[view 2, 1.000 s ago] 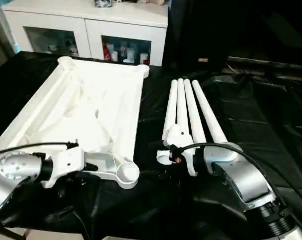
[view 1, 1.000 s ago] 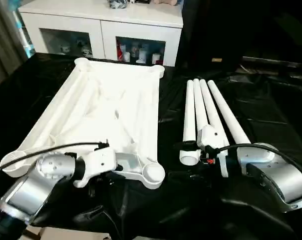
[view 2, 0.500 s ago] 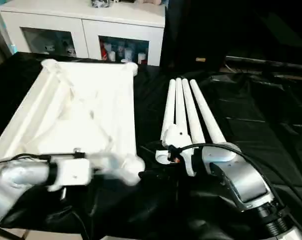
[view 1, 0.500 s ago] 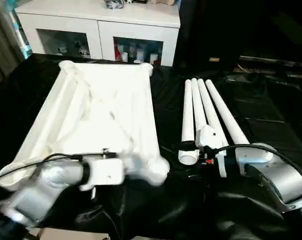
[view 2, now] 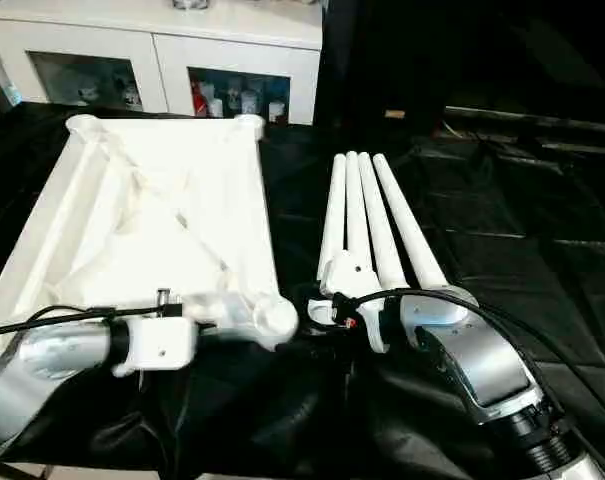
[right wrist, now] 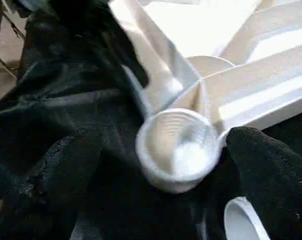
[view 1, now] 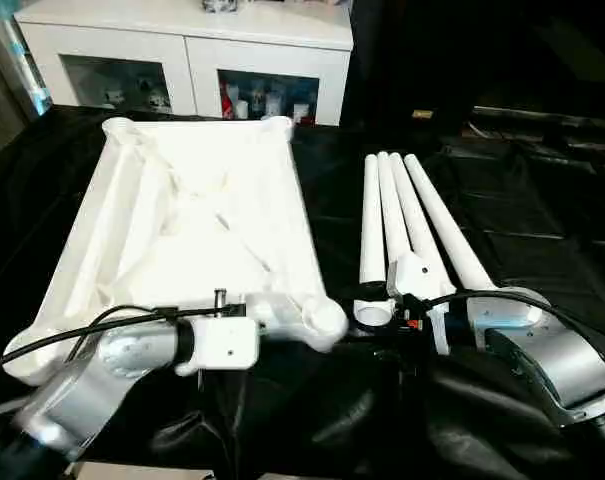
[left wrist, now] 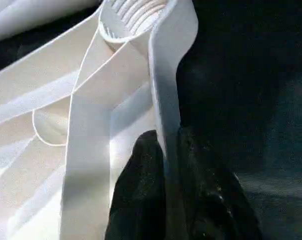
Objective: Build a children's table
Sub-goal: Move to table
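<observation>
Table top (view 1: 197, 215) lies upside down on the desk (view 1: 542, 210), which is draped in black cloth, so its ribbed underside and round corner sockets face up, ready, I judge, to take the legs. The left gripper (left wrist: 166, 170) is closed on the near rim of the top, one black finger (left wrist: 138, 195) inside the wall and the other outside it; that hold looks meant to steady or turn the top so a socket sits within reach of the other arm. The four tube legs (view 1: 402, 215) lie side by side just to the right of the top, their near ends toward the robot, an easy pick for the right arm. The right gripper (right wrist: 165, 165) stands wide open, its fingers well apart, with the near right corner socket (right wrist: 178, 147) between them and nothing held. The head views give the whole layout, with the white cabinet (view 1: 192, 60) behind the desk, but hide the left gripper's fingers behind the wrist. The left wrist view shows the pinch on the rim; the right wrist view shows the spread fingers and looks into the socket's hollow.
</observation>
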